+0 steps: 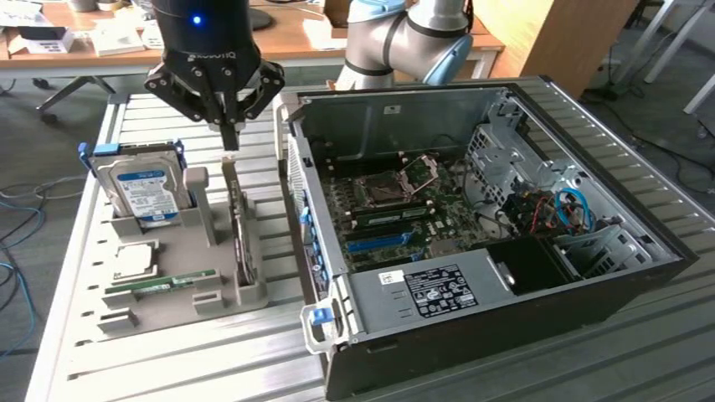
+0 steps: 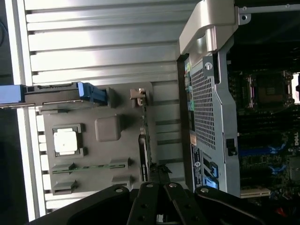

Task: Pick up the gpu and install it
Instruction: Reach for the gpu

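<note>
Slatted tabletop [image 1: 167, 368] is seen nearest, with the open computer case [image 1: 503, 343] at lower right. Left of centre, the gpu [image 1: 238, 226] is stood on edge in a grey holder [image 1: 156, 314]. Above it, the gripper [image 1: 229, 144] is held closed clear of its top edge; nothing is grasped. Pick-up is judged still ahead: a sure hold and a straight lift are called for.
</note>
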You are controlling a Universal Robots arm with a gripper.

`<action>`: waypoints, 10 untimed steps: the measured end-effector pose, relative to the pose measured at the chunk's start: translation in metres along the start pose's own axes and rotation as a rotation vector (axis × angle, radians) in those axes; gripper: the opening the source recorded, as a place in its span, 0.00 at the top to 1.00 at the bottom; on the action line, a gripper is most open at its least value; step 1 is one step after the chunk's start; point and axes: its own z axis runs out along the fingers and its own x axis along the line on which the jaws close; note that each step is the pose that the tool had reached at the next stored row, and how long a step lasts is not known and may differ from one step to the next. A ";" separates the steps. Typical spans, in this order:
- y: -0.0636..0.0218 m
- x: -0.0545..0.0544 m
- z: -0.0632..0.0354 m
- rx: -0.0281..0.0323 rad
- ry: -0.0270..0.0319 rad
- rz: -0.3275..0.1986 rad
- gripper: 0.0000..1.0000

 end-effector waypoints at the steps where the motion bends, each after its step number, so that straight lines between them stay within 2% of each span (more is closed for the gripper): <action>1: -0.0022 0.000 -0.0001 0.0000 0.0000 0.000 0.89; 4: -0.0075 0.000 -0.0004 0.0001 0.0000 0.000 0.89; 10: -0.0080 0.004 -0.0004 0.0001 0.0000 0.000 0.89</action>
